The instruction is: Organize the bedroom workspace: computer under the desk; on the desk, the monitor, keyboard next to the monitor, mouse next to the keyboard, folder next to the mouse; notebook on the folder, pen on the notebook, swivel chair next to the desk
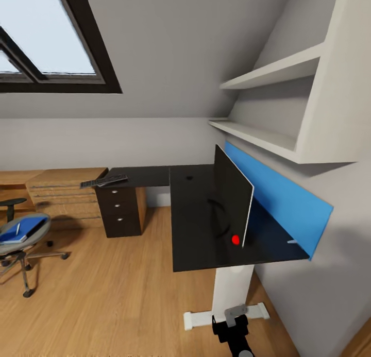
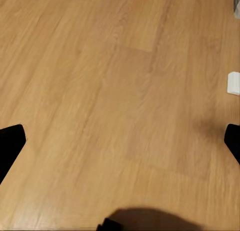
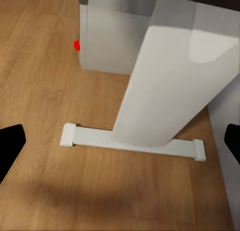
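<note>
Both claws are hanging low and empty right now. The left claw (image 2: 120, 141) has its two dark fingertips at the far edges of its wrist view, spread wide over bare wooden floor (image 2: 100, 81), and the right claw (image 3: 120, 141) is spread just as wide, looking at the white leg (image 3: 160, 91) of the bench and its foot bar on the floor. In the head view you can just see a dark bit of the right arm (image 1: 234, 328) low down in front of that leg. Going outward, the bench (image 1: 198, 233) is right ahead with the monitor (image 1: 232, 197) standing on it near the blue back panel (image 1: 288, 197), seen almost edge-on, red dot at its lower corner. The keyboard (image 1: 103, 181) lies way off on the far wing of the bench above the drawers, its long axis running along that wing. The thing that matters for the next move, I'd say, is the swivel chair (image 1: 23, 238): it's well off to the robot's left, apart from the bench, with the blue folder (image 1: 23, 228) lying flat on its seat, something grey under one edge and a pale thin pen (image 1: 17, 228) on top. So the left arm is the nearer one, but neither claw is anywhere close, and the base probably has to turn left and roll over first.
</note>
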Robot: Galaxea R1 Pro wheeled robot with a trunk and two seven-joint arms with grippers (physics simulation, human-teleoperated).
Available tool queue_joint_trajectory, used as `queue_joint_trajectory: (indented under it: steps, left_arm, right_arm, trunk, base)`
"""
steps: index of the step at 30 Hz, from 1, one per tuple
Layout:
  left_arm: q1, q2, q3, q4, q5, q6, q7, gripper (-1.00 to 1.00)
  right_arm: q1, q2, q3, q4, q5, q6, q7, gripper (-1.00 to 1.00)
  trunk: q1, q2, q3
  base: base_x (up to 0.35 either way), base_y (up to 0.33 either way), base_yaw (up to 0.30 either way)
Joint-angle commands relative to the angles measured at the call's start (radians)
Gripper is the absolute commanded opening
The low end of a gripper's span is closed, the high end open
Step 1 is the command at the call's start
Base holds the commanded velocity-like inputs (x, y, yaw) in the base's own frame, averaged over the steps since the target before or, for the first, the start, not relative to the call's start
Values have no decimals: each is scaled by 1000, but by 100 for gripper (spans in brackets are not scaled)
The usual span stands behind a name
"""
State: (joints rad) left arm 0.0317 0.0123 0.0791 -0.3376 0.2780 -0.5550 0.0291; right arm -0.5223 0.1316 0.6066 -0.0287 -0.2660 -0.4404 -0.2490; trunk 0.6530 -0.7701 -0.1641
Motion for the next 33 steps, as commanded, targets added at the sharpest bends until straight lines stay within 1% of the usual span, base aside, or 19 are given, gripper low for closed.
queue_joint_trajectory:
  steps: [1, 6, 9, 13, 17, 22, 33]
  left_arm:
    - [1, 0, 0, 0, 0, -2, 3, 100]
    - [1, 0, 0, 16, 0, -2, 0, 100]
    - [1, 0, -2, 46, -1, -2, -4, 100]
    - [1, 0, -4, 66, -4, -2, -8, 100]
    - [1, 0, -6, 75, -7, -3, -10, 100]
    - [1, 0, -8, 77, -9, -5, -10, 100]
    - [1, 0, -9, 77, -10, -6, -11, 100]
  right_arm:
    - [-1, 0, 9, 1, -8, -6, -2, 100]
    - [-1, 0, 9, 5, -7, -18, 1, 100]
    - [-1, 0, 9, 13, -7, -23, 1, 100]
    - [-1, 0, 9, 17, -7, -28, 2, 100]
    - [-1, -2, 8, 18, -8, -49, 2, 100]
    - [-1, -4, 7, 20, -8, -77, 2, 100]
    - [-1, -6, 7, 21, -9, -87, 2, 100]
  trunk:
    - [0, -1, -1]
    - [0, -1, -2]
    - [0, -1, -2]
    - [0, -1, -2]
    - [0, -1, -2]
    - [0, -1, -2]
    - [0, -1, -2]
  base:
    - [0, 0, 245]
    - [0, 0, 231]
    - [0, 0, 209]
    - [0, 0, 201]
    - [-46, -21, 167]
    - [-187, -115, 59]
    - [-252, -160, 11]
